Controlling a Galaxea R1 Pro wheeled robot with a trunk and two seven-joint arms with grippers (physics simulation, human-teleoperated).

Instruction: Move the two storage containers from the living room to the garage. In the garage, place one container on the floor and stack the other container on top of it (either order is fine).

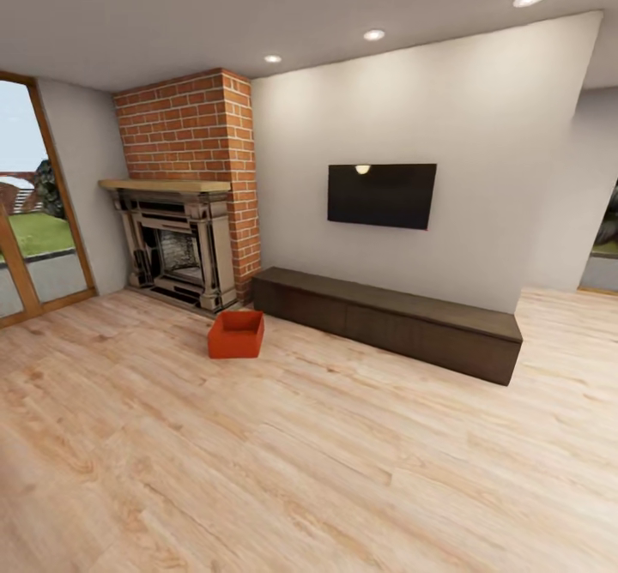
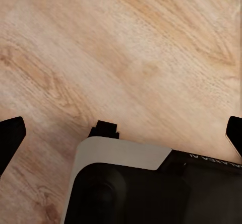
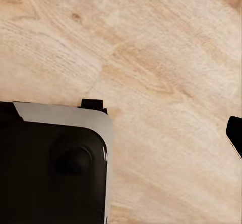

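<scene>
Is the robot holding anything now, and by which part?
Nothing is held. The orange container sits on the wood floor near the fireplace.

- Head view: taken from standing height, faced forward across the living room toward the brick fireplace (image 1: 193, 187) and wall screen (image 1: 381, 196), both well apart from the camera.
- Wrist views: each aimed steeply down, close over the wood-plank floor (image 2: 151, 58).
- That floor is shared by all three views.
</scene>
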